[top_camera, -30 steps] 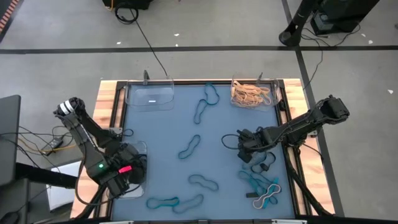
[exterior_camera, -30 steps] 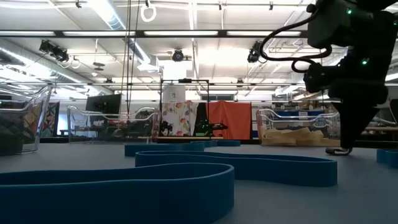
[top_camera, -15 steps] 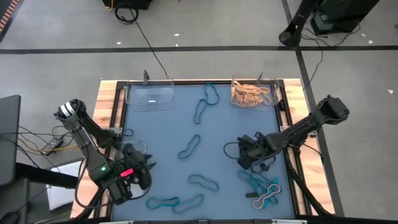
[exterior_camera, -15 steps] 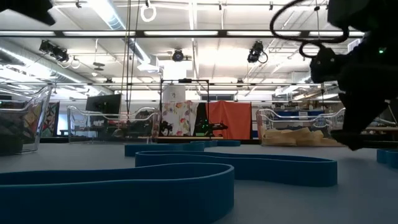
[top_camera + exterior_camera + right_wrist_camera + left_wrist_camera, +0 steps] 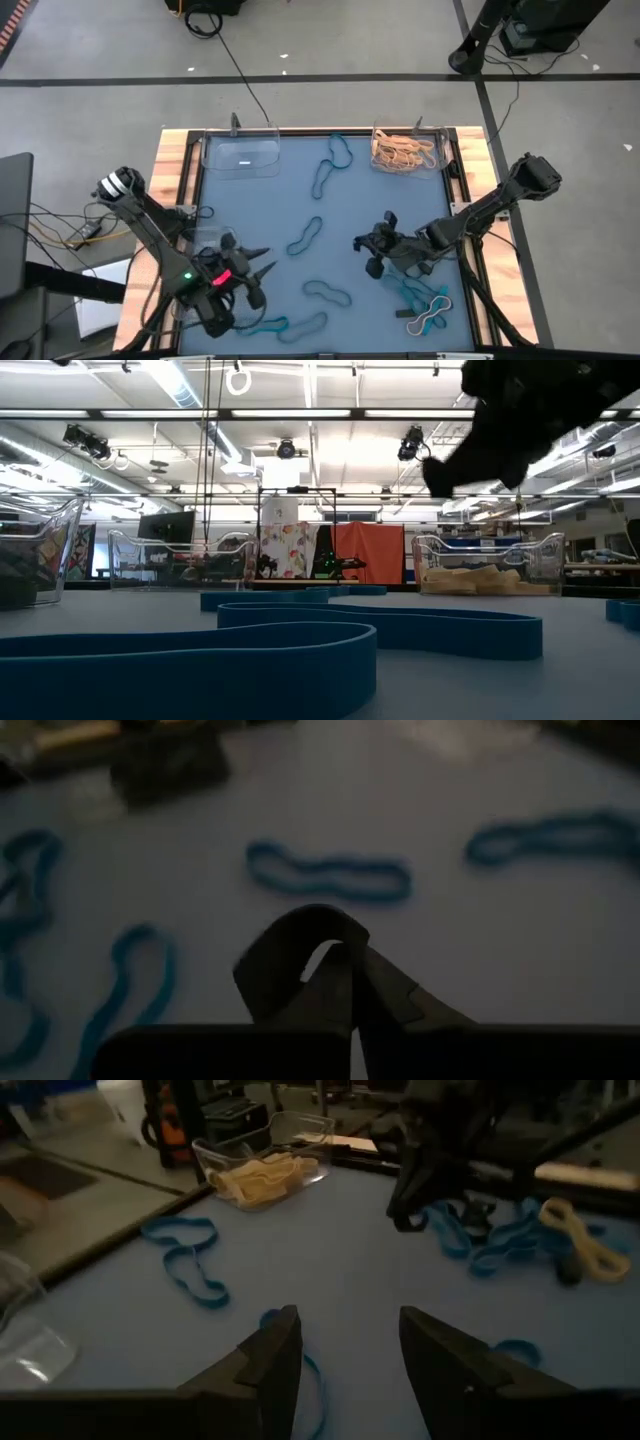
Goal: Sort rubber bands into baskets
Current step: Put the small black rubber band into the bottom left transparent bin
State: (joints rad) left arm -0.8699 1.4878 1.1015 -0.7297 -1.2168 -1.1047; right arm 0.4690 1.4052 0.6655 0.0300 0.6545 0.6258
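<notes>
Right gripper point(image 5: 372, 255) lifted above table's right half, fingers pinched on black rubber band point(image 5: 300, 948), ready for carrying to basket. Left gripper point(image 5: 262, 262) near front-left corner, fingers spread, empty, aimed at teal bands point(image 5: 305, 237). Tan bands fill back-right basket point(image 5: 405, 150); back-left basket point(image 5: 240, 156) empty. Path unobstructed.

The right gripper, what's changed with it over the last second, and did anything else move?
The right gripper closed on a black rubber band, rose off the mat and swung toward the table's middle. The left gripper, fingers open, came away from the basket at the table's left edge, moving over the mat. The blue bands and tan bands lie as before.
</notes>
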